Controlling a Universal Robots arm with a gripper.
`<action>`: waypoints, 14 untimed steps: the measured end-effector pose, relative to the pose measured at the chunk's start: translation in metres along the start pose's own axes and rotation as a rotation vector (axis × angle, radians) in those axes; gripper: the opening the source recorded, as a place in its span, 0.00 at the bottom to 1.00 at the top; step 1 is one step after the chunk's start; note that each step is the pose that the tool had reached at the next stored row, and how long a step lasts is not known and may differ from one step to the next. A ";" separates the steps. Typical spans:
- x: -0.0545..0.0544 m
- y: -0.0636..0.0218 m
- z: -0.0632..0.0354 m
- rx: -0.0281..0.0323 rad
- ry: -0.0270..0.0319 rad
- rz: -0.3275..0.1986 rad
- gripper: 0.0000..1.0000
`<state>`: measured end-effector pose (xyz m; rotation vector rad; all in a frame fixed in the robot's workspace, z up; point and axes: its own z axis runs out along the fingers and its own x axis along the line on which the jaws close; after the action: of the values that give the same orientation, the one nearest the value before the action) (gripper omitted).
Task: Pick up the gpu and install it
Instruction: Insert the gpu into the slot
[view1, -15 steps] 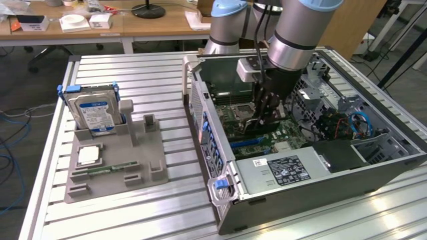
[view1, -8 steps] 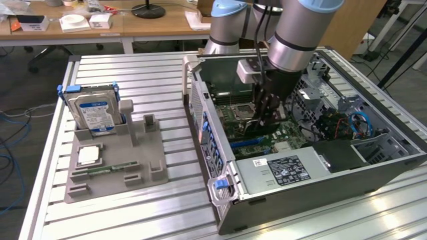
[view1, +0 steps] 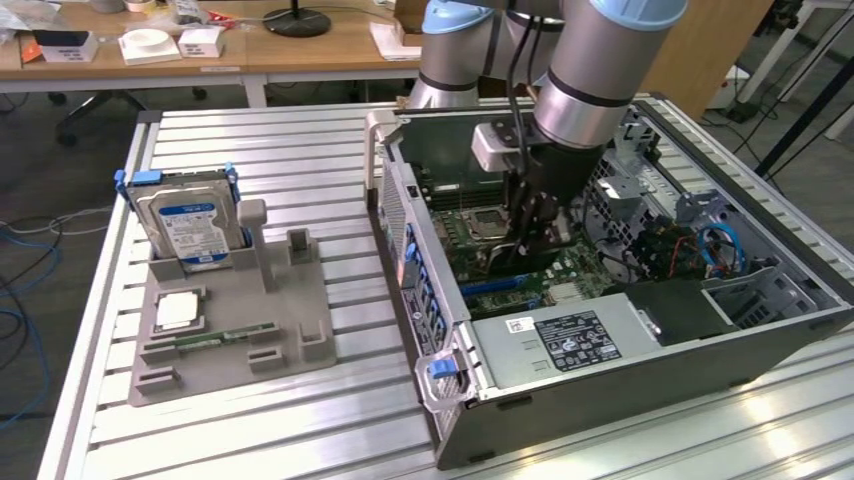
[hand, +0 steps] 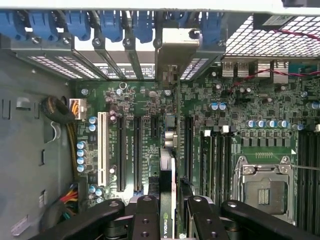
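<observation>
Pincer (hand: 172, 217) grips the gpu (hand: 167, 200) edge-on between its fingers (hand: 146, 220), down inside the open case (view1: 441, 300) above the motherboard (hand: 150, 135) slots, its metal bracket (hand: 175, 47) up against the rear slot openings. On the bench (view1: 267, 410), a grey holder (view1: 267, 320) carries the hard drive (view1: 187, 225).
</observation>
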<state>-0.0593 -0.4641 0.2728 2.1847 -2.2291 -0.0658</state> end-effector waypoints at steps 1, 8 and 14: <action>0.000 0.0002 0.0009 0.0000 0.0000 0.000 0.27; 0.000 0.0016 0.0080 0.0000 0.0000 0.000 0.27; 0.000 0.0022 0.0138 0.0001 0.0000 0.000 0.27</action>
<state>-0.0621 -0.4640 0.2590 2.1848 -2.2292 -0.0656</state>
